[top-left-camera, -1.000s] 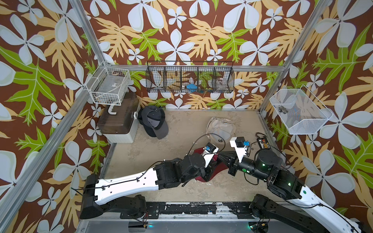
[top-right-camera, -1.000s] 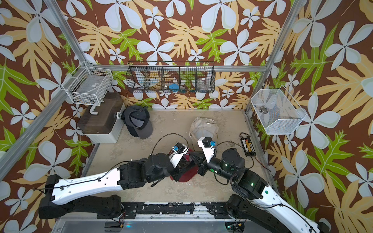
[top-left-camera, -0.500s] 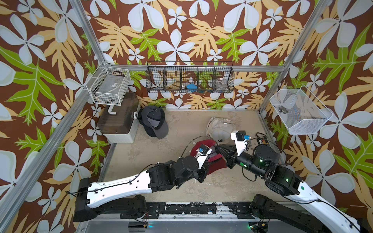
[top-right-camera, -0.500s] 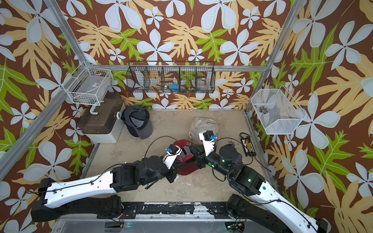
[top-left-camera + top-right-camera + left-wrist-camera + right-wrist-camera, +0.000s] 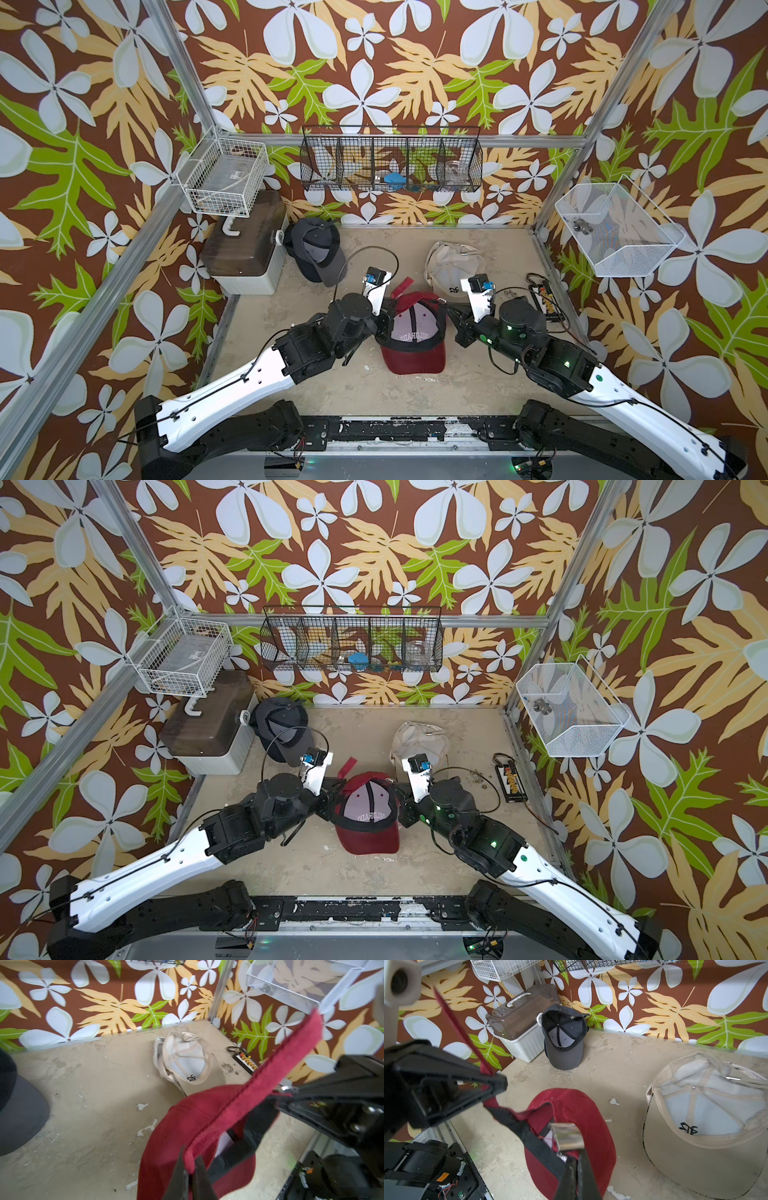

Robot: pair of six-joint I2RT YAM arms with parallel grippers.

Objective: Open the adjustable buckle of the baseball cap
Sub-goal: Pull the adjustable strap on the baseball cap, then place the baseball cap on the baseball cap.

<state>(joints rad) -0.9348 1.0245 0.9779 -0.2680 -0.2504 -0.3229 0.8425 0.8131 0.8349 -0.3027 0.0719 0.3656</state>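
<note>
- Left end effector (image 5: 190,1167): I am clamping its jaws tight on the red strap (image 5: 259,1084) near the end that meets the cap. The loose end is sticking up and away.
- Right end effector (image 5: 576,1159): I am pinching it closed on the rear band of the baseball cap (image 5: 415,332), right at the silver buckle (image 5: 566,1135).
- Baseball cap, red with a pale front panel: it is hanging between my two end effectors around the middle of the worktop (image 5: 390,243), brim pointing toward my base. I cannot tell whether the brim is touching the surface.
- Strap and buckle: in the right wrist view they are showing apart from each other.
- Grey cap (image 5: 318,253): it is lying crown down at the back left, against the lidded box (image 5: 245,249).
- Beige cap (image 5: 455,266): it is lying crown down at the back right, near my right end effector.
</note>
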